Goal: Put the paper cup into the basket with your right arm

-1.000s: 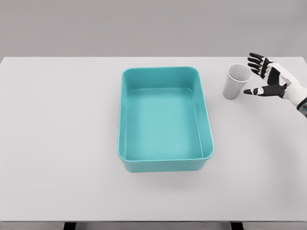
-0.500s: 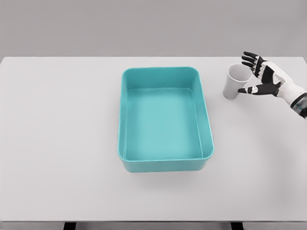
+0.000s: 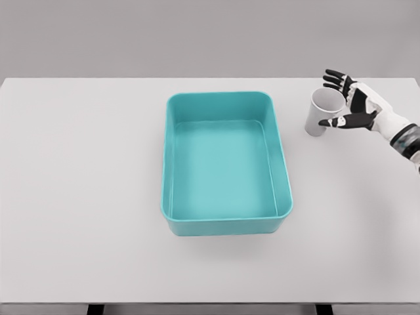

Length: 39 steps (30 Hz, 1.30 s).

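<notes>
The paper cup (image 3: 322,112) stands upright on the white table (image 3: 85,197), mouth up, near the table's far right part, at about two o'clock from the basket (image 3: 225,162) and clear of its rim. That spot keeps it on the right arm's side, which fits the task's call for that arm. The right hand (image 3: 354,108) comes in from the three o'clock edge and sits just beside the cup on its right. Its fingers (image 3: 333,78) are spread wide and arc around the far side of the cup's rim, while the thumb (image 3: 331,122) reaches toward the near side of the wall, so the cup lies in the opening between them. The hand holds nothing yet; whether any fingertip already touches the cup cannot be told from this view. The wide spread looks chosen to take in the cup's full width before closing, and a side approach leaves the mouth free and the cup standing. The step in hand seems to be the last of the reach, with the close, lift and carry all not yet done. The teal basket is open-topped with nothing in it, its long axis running from twelve to six o'clock, so the cup should only need to go toward eight o'clock over the right wall. A light cup may tip or slide if one side meets it first. The left arm does not show.
</notes>
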Each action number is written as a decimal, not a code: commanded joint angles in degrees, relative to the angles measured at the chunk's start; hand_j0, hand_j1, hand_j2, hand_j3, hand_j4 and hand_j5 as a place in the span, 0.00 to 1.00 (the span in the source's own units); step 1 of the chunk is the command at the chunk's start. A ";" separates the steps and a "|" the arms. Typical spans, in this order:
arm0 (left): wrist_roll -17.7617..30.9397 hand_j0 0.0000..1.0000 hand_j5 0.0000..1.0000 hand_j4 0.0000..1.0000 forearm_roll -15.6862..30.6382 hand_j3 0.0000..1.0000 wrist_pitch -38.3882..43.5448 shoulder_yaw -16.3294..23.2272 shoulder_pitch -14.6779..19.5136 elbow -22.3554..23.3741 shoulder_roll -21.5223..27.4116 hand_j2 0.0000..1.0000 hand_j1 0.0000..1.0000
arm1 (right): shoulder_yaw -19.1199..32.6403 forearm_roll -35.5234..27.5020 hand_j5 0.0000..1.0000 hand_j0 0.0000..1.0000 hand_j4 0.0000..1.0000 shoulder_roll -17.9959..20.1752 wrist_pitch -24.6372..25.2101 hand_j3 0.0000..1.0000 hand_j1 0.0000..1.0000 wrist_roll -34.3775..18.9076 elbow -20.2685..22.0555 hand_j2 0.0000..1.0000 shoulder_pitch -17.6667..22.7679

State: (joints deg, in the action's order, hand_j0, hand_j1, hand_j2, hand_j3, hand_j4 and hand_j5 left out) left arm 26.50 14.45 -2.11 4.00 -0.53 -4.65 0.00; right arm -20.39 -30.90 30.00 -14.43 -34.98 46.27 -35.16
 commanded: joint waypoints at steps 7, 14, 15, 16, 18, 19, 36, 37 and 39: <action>0.04 1.00 1.00 1.00 0.05 1.00 0.00 0.04 0.09 -0.01 0.00 1.00 1.00 | -1.76 0.14 1.00 1.00 1.00 -0.38 0.02 1.00 1.00 -0.02 0.22 1.00 -0.35; 0.04 1.00 1.00 1.00 0.05 1.00 0.00 -0.05 0.00 -0.01 0.00 1.00 1.00 | -1.76 0.40 0.72 0.72 0.72 -0.29 -0.25 0.72 0.72 -0.02 0.49 0.72 -0.35; 0.04 1.00 1.00 1.00 0.05 1.00 0.00 -0.05 0.09 -0.01 0.00 1.00 1.00 | -1.76 0.84 0.72 0.72 0.72 -0.29 -0.25 0.72 0.72 -0.02 0.49 0.72 -0.35; 0.04 1.00 1.00 1.00 0.05 1.00 0.00 -0.05 0.00 -0.01 0.00 1.00 1.00 | -1.76 1.01 0.73 0.73 0.73 -0.21 -0.33 0.73 0.73 -0.02 0.57 0.73 -0.44; 0.04 1.00 1.00 1.00 0.05 1.00 0.00 -0.05 0.09 -0.01 0.00 1.00 1.00 | -1.67 1.01 0.74 0.74 0.74 0.14 -0.42 0.74 0.74 -0.02 0.75 0.74 -0.53; 0.04 1.00 1.00 1.00 0.05 1.00 0.00 0.04 0.00 -0.01 0.00 1.00 1.00 | -1.67 1.01 0.74 0.74 0.74 0.23 -0.51 0.74 0.74 -0.02 0.84 0.74 -0.70; -0.05 1.00 1.00 1.00 0.05 1.00 0.00 -0.05 0.00 -0.01 0.00 1.00 1.00 | -0.79 10.15 0.74 0.74 0.74 2.43 -1.91 0.74 0.74 -0.02 19.38 0.74 -0.70; 0.04 1.00 1.00 1.00 0.05 1.00 0.00 -0.05 0.09 -0.01 0.00 1.00 1.00 | -0.79 10.59 0.74 0.74 0.74 2.43 -1.91 0.74 0.74 -0.02 20.34 0.74 -0.62; -0.05 1.00 1.00 1.00 0.05 1.00 0.00 -0.05 0.00 -0.01 0.00 1.00 1.00 | -0.79 10.95 0.72 0.72 0.72 2.52 -1.92 0.72 0.72 -0.02 21.84 0.72 -0.62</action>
State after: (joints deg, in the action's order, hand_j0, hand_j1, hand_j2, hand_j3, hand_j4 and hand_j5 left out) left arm 26.47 14.45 -2.11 3.98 -0.53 -4.65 0.00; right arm -21.23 -20.57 32.39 -16.38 -35.02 66.05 -35.68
